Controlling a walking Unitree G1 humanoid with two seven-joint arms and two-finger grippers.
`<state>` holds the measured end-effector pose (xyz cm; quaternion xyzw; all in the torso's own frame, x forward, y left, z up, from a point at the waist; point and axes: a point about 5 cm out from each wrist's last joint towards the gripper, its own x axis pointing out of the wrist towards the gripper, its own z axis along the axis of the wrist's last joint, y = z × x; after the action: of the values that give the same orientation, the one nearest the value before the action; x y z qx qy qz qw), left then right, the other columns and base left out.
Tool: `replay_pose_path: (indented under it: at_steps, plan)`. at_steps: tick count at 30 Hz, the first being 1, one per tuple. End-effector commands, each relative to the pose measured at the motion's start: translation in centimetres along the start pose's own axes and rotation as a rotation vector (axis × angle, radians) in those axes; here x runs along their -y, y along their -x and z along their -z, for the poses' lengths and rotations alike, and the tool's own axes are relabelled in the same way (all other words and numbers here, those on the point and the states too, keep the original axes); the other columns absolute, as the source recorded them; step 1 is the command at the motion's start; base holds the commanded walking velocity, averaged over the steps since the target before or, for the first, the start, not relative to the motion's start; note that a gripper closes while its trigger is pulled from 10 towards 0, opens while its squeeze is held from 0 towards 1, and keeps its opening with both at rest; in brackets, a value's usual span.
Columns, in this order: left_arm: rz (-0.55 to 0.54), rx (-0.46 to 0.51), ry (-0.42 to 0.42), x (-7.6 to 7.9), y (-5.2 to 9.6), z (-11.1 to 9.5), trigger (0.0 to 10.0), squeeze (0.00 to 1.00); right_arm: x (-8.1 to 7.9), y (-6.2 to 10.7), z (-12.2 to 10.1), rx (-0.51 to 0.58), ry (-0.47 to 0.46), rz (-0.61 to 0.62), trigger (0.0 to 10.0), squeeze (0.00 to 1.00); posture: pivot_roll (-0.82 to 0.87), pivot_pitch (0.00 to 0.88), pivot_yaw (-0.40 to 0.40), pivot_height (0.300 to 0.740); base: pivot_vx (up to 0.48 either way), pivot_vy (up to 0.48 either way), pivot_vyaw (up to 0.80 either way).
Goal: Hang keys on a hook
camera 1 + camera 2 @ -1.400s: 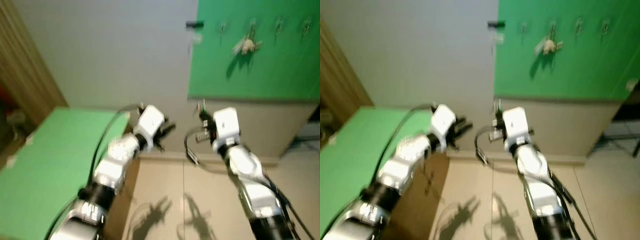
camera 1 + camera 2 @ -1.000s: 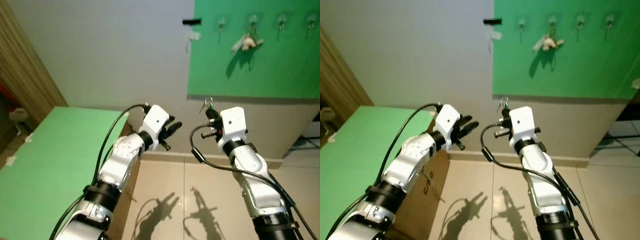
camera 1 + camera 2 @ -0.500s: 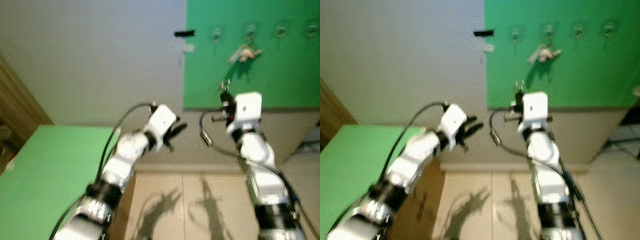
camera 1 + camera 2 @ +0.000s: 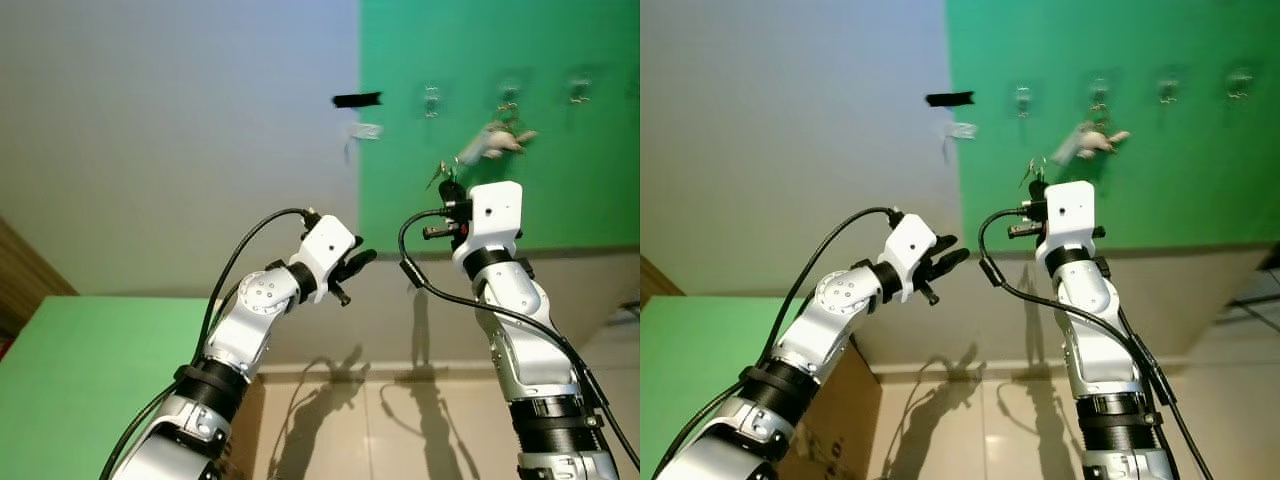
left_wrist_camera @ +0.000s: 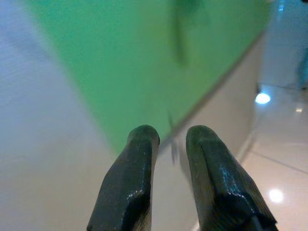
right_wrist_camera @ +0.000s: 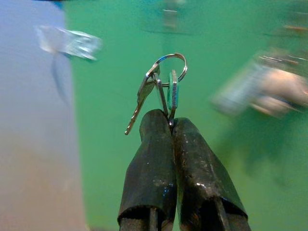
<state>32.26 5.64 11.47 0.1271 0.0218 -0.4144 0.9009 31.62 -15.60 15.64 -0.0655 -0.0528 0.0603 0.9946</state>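
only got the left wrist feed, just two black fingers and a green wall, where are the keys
Observer: The right gripper is shut on the keys, their ring sticking up past its fingertips.
Operator: is it near the hooks
Observer: It is raised in front of the green panel, below the row of hooks.
Operator: any hook taken
Observer: Yes, a pale keychain hangs from the second hook in the row; the leftmost one looks free.
Operator: and my left arm
Observer: The left gripper is held up beside the right arm, with nothing between its fingers.
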Motion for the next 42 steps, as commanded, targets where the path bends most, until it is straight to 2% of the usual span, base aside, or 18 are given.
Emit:
replay_pose_path:
  at_steps: [1,14,17,20,23,27,42]
  plan:
    - [-0.034,-0.027,0.000,-1.0,0.6,0.5,10.0,0.00,-0.8,-0.6,-0.8,0.014,-0.015,-0.037,0.0,0.00,-0.16,0.000,0.100,0.740,0.000,0.000,0.00]
    - [-0.006,0.014,0.014,-0.3,0.7,0.1,10.0,0.00,-1.2,-0.8,-0.9,0.003,-0.013,-0.082,0.0,0.00,-0.15,0.000,0.086,0.740,0.232,-0.331,0.00]
    - [-0.027,0.029,0.019,-0.5,0.7,0.0,10.0,0.00,-1.4,-0.8,-1.7,0.041,-0.029,-0.101,0.0,0.00,-0.16,0.000,0.086,0.740,0.281,-0.386,0.00]
    - [-0.048,0.031,0.034,-0.8,0.5,-0.2,10.0,0.00,-1.9,-0.9,-3.3,0.085,-0.079,-0.160,0.0,0.00,-0.16,0.000,0.089,0.740,0.000,0.000,0.00]
    - [-0.047,0.026,0.033,-0.8,0.4,-0.2,10.0,0.00,-1.9,-1.2,-4.0,0.089,-0.110,-0.195,0.0,0.00,-0.16,0.000,0.089,0.740,0.000,0.000,0.00]
    - [-0.040,0.023,0.028,-0.5,0.5,0.0,10.0,0.00,-1.5,-1.2,-4.7,0.088,-0.104,-0.235,0.0,0.00,-0.16,0.000,0.085,0.740,0.000,0.000,0.00]
    - [-0.037,0.021,0.015,-0.7,0.2,-0.1,10.0,0.00,-1.3,-2.0,-5.0,0.071,-0.149,-0.235,0.0,0.00,-0.16,0.000,0.081,0.740,0.000,0.000,0.00]
